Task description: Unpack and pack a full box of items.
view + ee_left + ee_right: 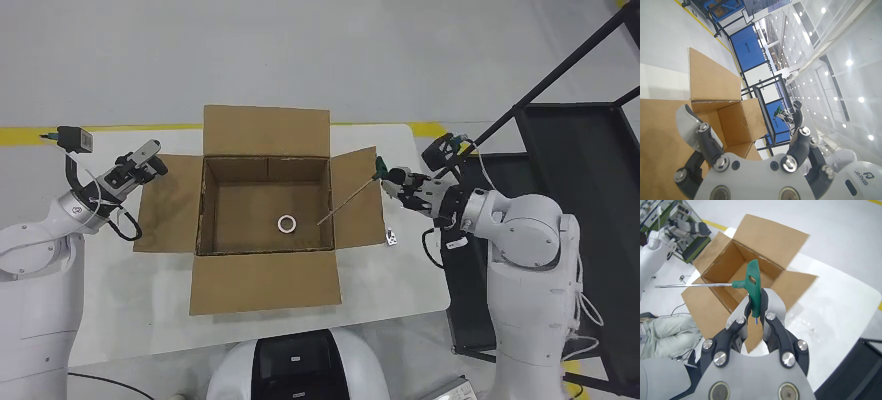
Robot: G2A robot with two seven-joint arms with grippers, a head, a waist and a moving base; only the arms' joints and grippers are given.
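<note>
Cardboard box [266,131] sits open on the table [400,290], flaps spread, a tape roll [287,223] on its floor. Over the right flap the right gripper [756,296] has its jaws clamped on a green-handled wrench [754,283], shaft slanting over the opening. The left gripper [152,160] hangs beside the left flap, jaws wide apart.

Open box [240,212], tape roll [287,223] inside.

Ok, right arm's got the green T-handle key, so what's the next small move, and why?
Probably carry the right gripper away to the right, toward the black bins. Its jaws are shut on the key over the right flap, and its shaft reaches across into the box, so moving right should take the tip clear of the box.
</note>
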